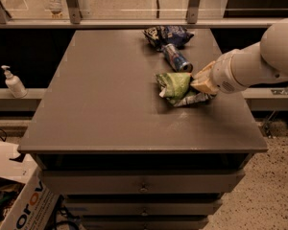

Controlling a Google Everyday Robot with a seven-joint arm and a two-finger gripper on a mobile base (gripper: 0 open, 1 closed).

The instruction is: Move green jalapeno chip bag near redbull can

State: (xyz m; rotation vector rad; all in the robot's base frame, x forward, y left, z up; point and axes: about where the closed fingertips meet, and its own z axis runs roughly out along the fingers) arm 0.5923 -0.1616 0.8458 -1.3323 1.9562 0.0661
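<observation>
A green jalapeno chip bag is seen lying crumpled on the right half of a dark grey tabletop, with its silvery sealed end turned toward the right edge. The gripper is placed at that right end of the bag, in contact with it, low over the table surface. Whether the bag is actually gripped or only touched cannot be told from this view. The gripper is carried by a white arm, which is brought in from the right side of the picture across the table's right edge. The redbull can is found lying on its side just behind the green bag, its silver top pointed toward the front right; a narrow gap between can and bag is suggested, though contact cannot be ruled out. Farther back, close to the table's rear edge, a dark blue chip bag is laid, touching or nearly touching the far end of the can. The table is built over a stack of drawers with small central knobs. On a pale ledge to the left, a white pump bottle is stood upright, and a cardboard box with orange lettering is set on the floor at the lower left.
</observation>
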